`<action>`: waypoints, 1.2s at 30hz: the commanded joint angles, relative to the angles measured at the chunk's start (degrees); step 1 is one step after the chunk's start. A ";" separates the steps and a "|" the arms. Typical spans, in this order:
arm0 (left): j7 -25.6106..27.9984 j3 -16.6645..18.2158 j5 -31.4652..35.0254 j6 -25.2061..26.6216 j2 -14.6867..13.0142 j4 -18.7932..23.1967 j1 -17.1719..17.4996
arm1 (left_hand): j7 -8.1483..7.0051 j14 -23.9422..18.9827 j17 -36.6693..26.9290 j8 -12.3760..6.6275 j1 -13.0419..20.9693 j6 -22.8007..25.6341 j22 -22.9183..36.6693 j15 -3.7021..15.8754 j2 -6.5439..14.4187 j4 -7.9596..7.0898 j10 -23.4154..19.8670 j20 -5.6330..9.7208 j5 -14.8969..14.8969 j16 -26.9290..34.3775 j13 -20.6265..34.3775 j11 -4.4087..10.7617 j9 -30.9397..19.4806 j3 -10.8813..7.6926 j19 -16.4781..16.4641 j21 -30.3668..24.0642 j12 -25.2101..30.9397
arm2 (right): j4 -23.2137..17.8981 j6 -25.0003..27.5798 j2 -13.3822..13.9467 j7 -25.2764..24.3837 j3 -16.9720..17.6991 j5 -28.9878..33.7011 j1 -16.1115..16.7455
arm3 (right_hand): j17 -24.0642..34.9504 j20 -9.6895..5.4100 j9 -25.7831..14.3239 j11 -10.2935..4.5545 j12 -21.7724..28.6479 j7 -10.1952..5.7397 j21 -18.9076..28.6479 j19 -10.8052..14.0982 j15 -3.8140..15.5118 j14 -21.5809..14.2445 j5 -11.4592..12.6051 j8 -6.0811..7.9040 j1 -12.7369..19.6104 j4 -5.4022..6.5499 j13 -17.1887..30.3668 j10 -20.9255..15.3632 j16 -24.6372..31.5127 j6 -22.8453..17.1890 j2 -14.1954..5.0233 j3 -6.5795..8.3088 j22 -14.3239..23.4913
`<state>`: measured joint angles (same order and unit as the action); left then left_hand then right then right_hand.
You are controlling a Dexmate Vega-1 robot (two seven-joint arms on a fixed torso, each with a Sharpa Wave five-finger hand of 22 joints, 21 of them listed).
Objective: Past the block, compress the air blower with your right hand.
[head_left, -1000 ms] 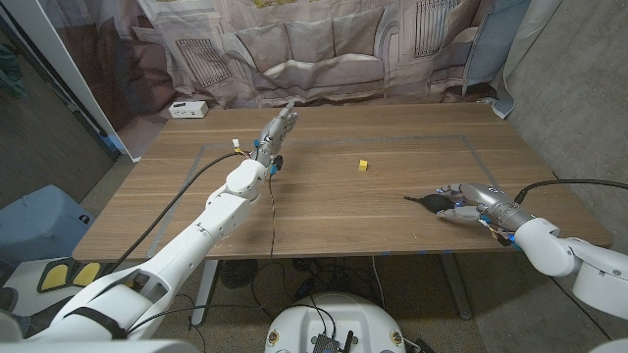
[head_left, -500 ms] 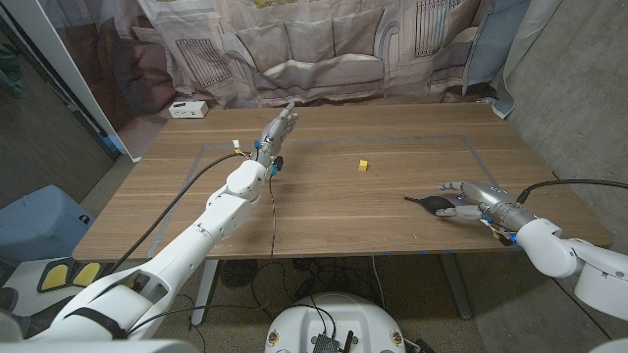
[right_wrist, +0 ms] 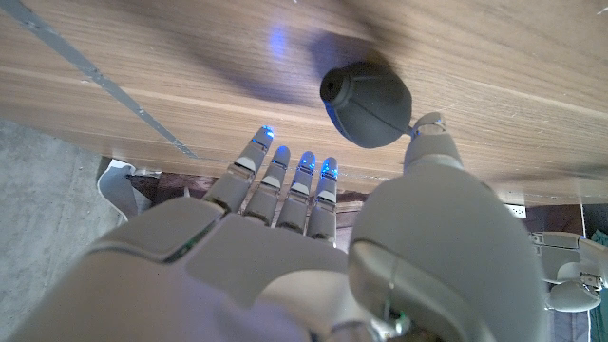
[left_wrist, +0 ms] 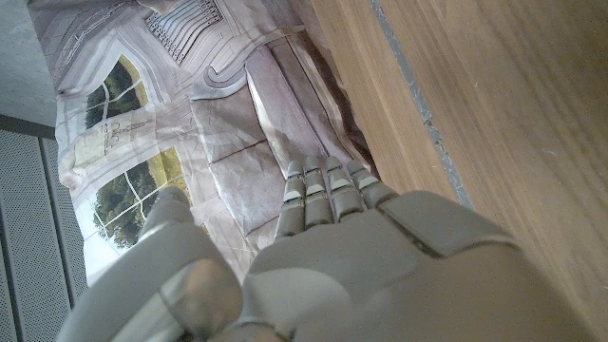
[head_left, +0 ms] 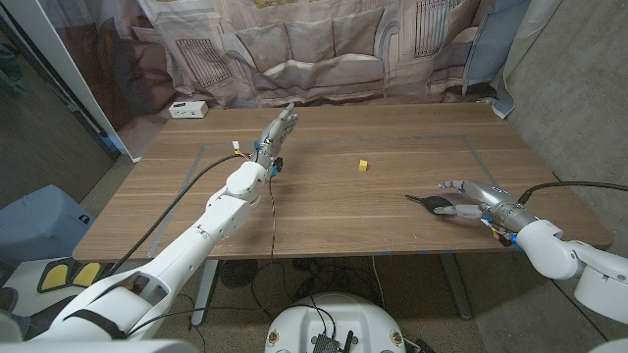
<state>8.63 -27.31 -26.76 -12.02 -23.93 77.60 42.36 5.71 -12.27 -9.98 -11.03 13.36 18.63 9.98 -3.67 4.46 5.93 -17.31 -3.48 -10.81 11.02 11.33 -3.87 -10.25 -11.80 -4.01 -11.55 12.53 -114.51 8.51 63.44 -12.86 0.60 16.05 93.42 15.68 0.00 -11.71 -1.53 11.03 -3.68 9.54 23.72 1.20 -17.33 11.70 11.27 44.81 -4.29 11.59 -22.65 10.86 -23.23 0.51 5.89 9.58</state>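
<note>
Here the right hand [head_left: 469, 200] is spread beside the black air blower [head_left: 432, 203], thumb touching its bulb; the left hand [head_left: 280, 126] extends with fingers straight and together, holding nothing.

Block [head_left: 363, 165] sat mid-table [head_left: 324, 211]; air blower [head_left: 432, 203] lay nearer and right of it, just beside right hand [head_left: 469, 199]; left hand [head_left: 280, 126] far-left; box [head_left: 187, 109] at far-left corner.

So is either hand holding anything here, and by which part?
Nothing is held. The right hand is open beside the air blower, thumb tip near its bulb, fingers spread. The left hand holds nothing, fingers extended.
</note>
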 commanded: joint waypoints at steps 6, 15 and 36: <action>-0.19 0.65 -0.54 -1.57 -0.02 0.20 0.61 | 0.13 -0.24 -0.32 0.05 0.15 0.51 0.29 -0.07 0.79 0.32 -0.38 0.07 0.18 -0.21 0.22 -0.25 -0.25 -0.30 -0.58 0.14 -0.17 | -0.70 -1.67 -3.75 -1.88 1.88 -0.47 0.38 | -0.40 -1.32 0.04 2.32 -0.22 0.82 0.71 -1.30 0.12 2.40 0.47 -0.29 -1.51 0.48 0.17 1.59 -0.21 2.19 -0.16 -0.37 0.21; -0.34 1.08 -0.87 -2.08 -0.44 0.66 1.36 | 0.15 -0.23 -0.31 0.06 0.20 0.51 0.29 0.01 0.85 0.35 -0.38 0.10 0.18 -0.22 0.22 -0.22 -0.25 -0.37 -0.60 0.14 -0.18 | -0.64 -2.52 -5.33 -2.70 1.62 0.24 -0.78 | -0.59 -1.76 0.04 3.28 -0.33 1.38 0.81 -1.70 -0.03 3.33 0.54 -0.46 -2.10 0.66 0.16 2.49 -0.22 3.15 -0.38 -0.39 0.20; -1.81 0.90 -1.13 -2.33 -0.50 -0.03 0.53 | 0.14 -0.16 -0.31 0.09 0.26 0.43 0.29 0.00 0.87 0.40 -0.38 0.13 0.20 -0.24 0.23 -0.30 -0.25 -0.48 -0.62 0.16 -0.19 | 0.57 -4.87 -9.45 -5.74 0.20 -0.56 -4.64 | -0.85 -1.76 0.11 3.47 -0.01 3.14 1.07 -1.84 -0.09 3.34 0.60 -0.45 -3.51 1.23 0.13 2.56 0.29 4.24 -0.99 -0.47 0.19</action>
<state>7.68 -26.25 -27.82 -13.96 -24.56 78.33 43.63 5.72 -12.27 -9.98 -11.03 13.74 18.62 9.98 -3.67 4.84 6.24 -17.30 -3.28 -10.81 10.80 11.33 -3.88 -10.25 -12.12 -4.21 -11.55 12.53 -115.07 5.22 56.11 -17.01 1.90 16.29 91.05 14.85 -1.63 -11.44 1.35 10.80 -1.10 10.20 22.10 1.14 -14.09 12.14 10.78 42.09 -3.38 11.58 -20.05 10.83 -19.01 -0.49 5.39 9.59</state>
